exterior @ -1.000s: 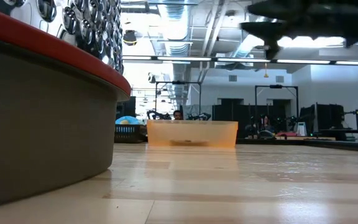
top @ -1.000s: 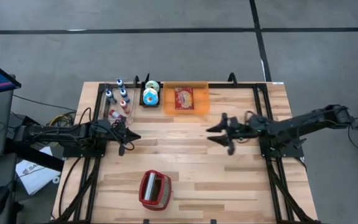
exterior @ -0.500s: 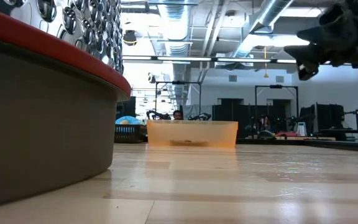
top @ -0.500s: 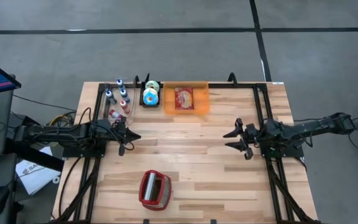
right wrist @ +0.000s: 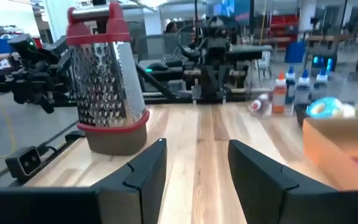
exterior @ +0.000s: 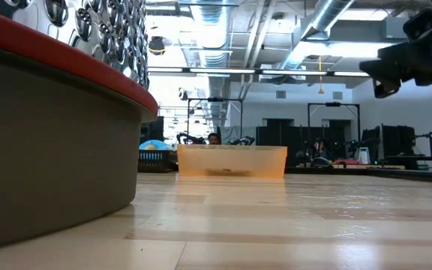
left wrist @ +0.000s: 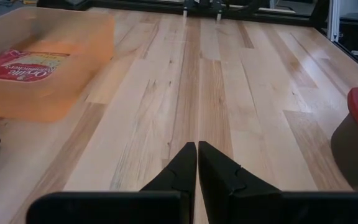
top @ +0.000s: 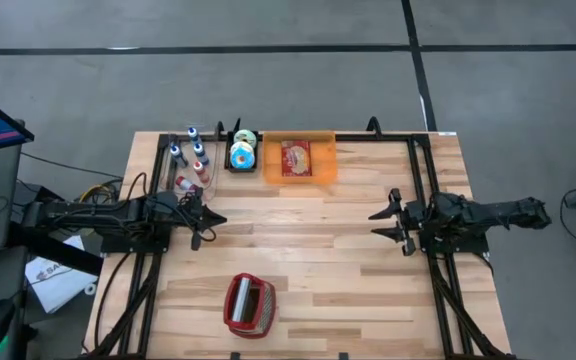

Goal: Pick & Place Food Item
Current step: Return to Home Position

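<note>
The food item, a red packet (top: 296, 158), lies flat in the orange bin (top: 320, 172) at the table's far edge; the left wrist view also shows the packet (left wrist: 27, 65). My left gripper (top: 218, 220) is shut over the table's left middle, its fingertips (left wrist: 196, 144) together above bare wood. My right gripper (top: 375, 225) is open near the table's right side, with nothing between its fingers (right wrist: 196, 146). In the low view my right gripper (exterior: 418, 52) hangs at the upper right. Both grippers are well short of the bin.
A black tray of doughnuts (top: 243, 153) and several small bottles (top: 190, 158) stand left of the bin. A red and metal grater (top: 249, 303) stands near the table's front edge, filling the low view's left as the grater (exterior: 51, 150). Bare wood lies between the grippers.
My right gripper has drawn back from the table's middle toward its right edge and sunk lower, staying open with nothing in it. The packet stays in the bin.
</note>
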`<state>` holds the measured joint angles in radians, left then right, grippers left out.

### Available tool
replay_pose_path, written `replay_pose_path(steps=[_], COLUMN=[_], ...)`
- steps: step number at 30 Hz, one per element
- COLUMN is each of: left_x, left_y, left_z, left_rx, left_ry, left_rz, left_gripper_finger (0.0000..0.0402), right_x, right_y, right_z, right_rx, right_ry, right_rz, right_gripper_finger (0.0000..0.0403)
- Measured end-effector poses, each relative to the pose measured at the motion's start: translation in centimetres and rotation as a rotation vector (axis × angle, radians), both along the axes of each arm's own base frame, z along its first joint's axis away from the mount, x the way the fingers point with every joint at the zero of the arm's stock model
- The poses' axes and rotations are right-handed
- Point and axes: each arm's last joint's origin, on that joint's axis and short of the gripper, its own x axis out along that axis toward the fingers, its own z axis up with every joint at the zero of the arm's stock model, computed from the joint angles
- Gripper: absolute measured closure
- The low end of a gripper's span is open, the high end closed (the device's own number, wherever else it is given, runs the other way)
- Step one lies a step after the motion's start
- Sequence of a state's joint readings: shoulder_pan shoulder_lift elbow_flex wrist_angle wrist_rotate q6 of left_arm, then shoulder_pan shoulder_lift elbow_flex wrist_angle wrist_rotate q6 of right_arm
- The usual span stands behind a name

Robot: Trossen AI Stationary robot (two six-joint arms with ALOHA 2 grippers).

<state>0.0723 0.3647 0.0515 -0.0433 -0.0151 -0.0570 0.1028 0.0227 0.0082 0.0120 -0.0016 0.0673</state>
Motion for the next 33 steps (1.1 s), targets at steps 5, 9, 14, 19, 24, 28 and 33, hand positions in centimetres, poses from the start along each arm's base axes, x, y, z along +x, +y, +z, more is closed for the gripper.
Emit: replay_pose_path(steps=[5, 9, 14, 19, 24, 28, 33], left_x=[0.00, 0.00, 0.00, 0.00, 0.00, 0.00, 0.00], left_y=[0.00, 0.00, 0.00, 0.00, 0.00, 0.00, 0.00], left_z=[0.00, 0.00, 0.01, 0.01, 0.01, 0.01, 0.00], left_rx=[0.000, 0.000, 0.000, 0.000, 0.000, 0.000, 0.000], left_ry=[0.000, 0.000, -0.001, 0.000, 0.000, 0.000, 0.000], left_rz=[0.000, 0.000, 0.000, 0.000, 0.000, 0.000, 0.000], left_gripper_finger=[0.0390, 0.0390, 0.0390, 0.0390, 0.0390, 0.0390, 0.0390], right_x=[-0.06, -0.02, -0.02, -0.02, -0.02, -0.02, -0.01], right_y=[-0.20, -0.39, -0.47, -0.46, -0.46, -0.46, -0.46], right_z=[0.10, 0.06, 0.05, 0.05, 0.03, 0.03, 0.02], right_rx=[-0.022, -0.022, -0.022, -0.022, -0.022, -0.022, -0.022], right_ry=[-0.015, -0.010, -0.010, -0.010, -0.009, -0.008, -0.007], right_rz=[-0.020, -0.040, -0.048, -0.048, -0.048, -0.048, -0.048], right_gripper_finger=[0.0239, 0.0239, 0.0239, 0.0239, 0.0239, 0.0239, 0.0239])
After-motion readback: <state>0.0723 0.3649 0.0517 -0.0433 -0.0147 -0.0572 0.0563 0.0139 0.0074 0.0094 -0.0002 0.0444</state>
